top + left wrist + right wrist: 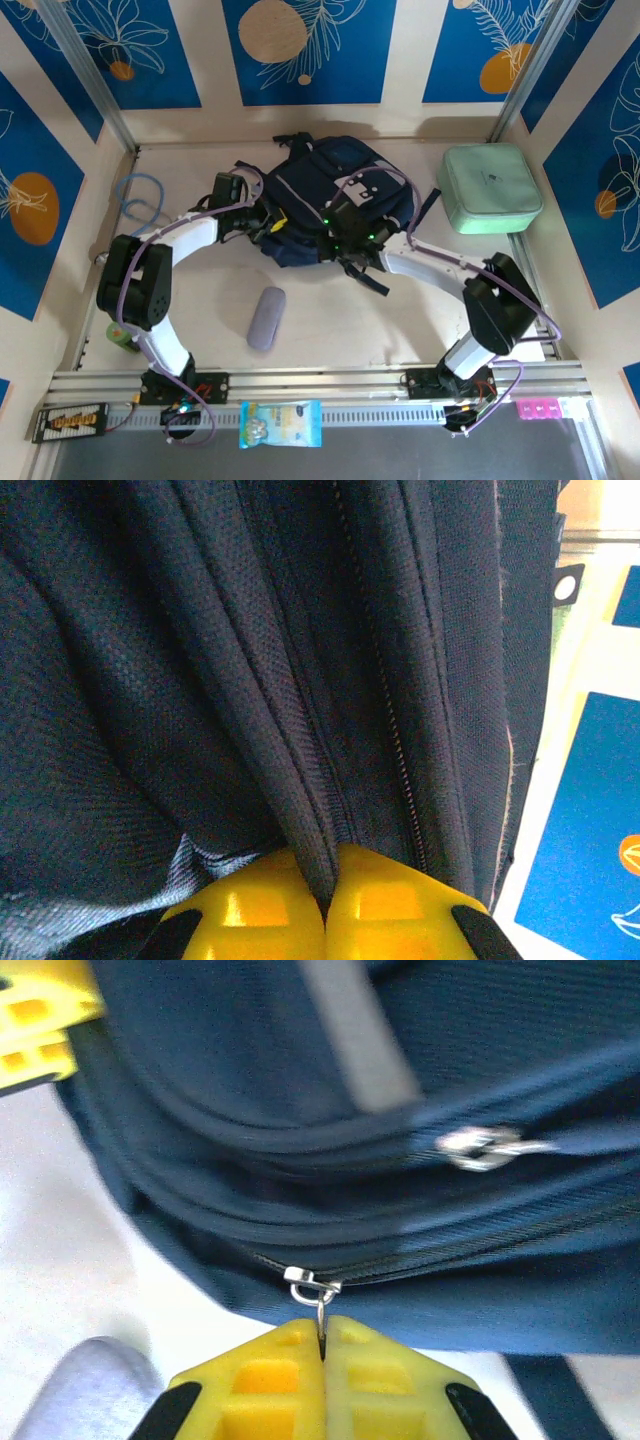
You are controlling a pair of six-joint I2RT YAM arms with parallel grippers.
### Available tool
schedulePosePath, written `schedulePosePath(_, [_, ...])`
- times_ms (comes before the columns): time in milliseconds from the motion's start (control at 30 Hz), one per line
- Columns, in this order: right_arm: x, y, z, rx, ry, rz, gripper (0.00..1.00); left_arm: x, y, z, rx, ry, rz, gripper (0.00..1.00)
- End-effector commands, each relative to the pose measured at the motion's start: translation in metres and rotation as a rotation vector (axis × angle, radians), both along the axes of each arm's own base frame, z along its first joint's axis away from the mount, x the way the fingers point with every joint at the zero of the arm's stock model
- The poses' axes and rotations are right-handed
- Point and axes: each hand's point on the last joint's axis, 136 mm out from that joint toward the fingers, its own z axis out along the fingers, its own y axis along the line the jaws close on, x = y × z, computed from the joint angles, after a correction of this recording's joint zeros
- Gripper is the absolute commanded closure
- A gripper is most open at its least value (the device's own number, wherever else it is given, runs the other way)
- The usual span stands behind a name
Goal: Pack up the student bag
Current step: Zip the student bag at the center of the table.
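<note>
Left jaws tight on student bag (pixel 200 680); right jaws on zip pull (pixel 318 1298)

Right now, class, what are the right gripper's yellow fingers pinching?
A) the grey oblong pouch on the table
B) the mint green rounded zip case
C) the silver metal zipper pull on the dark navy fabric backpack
C: the right wrist view shows the right gripper shut on the silver metal zipper pull of the dark navy fabric backpack.

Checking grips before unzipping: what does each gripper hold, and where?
The left gripper pinches a fabric fold of the student bag; right gripper pinches its zipper pull.
</note>
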Motion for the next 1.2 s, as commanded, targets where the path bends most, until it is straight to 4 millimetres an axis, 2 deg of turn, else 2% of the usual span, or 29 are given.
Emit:
schedulePosePath(0, [-0.005,-0.063,-0.016,-0.163,0.047,-0.125,1.00,0.010,0.009,0.022,0.020,-0.080,0.003,1.00])
schedulePosePath(300, [0.044,-0.130,-0.009,-0.190,0.050,-0.291,1.00,0.007,0.015,0.030,0.064,-0.116,-0.023,1.00])
schedulePosePath(400, [0.053,-0.160,-0.013,-0.239,0.068,-0.415,1.00,0.005,0.014,0.031,0.057,-0.118,-0.032,1.00])
schedulePosePath(500, [0.058,-0.175,-0.016,-0.243,0.090,-0.490,1.00,0.003,0.012,0.030,0.042,-0.115,-0.039,1.00])
schedulePosePath(567, [0.061,-0.177,-0.016,-0.239,0.100,-0.502,1.00,0.002,0.011,0.032,0.035,-0.115,-0.041,1.00])
schedulePosePath(733, [0.075,-0.162,-0.008,-0.169,0.066,-0.414,1.00,-0.005,0.004,0.037,0.015,-0.114,-0.051,1.00])
schedulePosePath(833, [0.090,-0.158,-0.009,-0.107,0.068,-0.367,1.00,-0.013,-0.004,0.039,-0.003,-0.114,-0.038,1.00])
schedulePosePath(933, [0.110,-0.146,-0.010,-0.055,0.050,-0.293,1.00,-0.019,-0.004,0.039,-0.007,-0.134,0.020,1.00])
schedulePosePath(1067, [0.129,-0.132,-0.008,-0.030,0.027,-0.227,1.00,-0.034,-0.012,0.033,0.000,-0.130,0.020,1.00])
schedulePosePath(1167, [0.133,-0.140,-0.010,-0.053,0.026,-0.249,1.00,-0.045,-0.021,0.027,0.014,-0.116,-0.028,0.82])
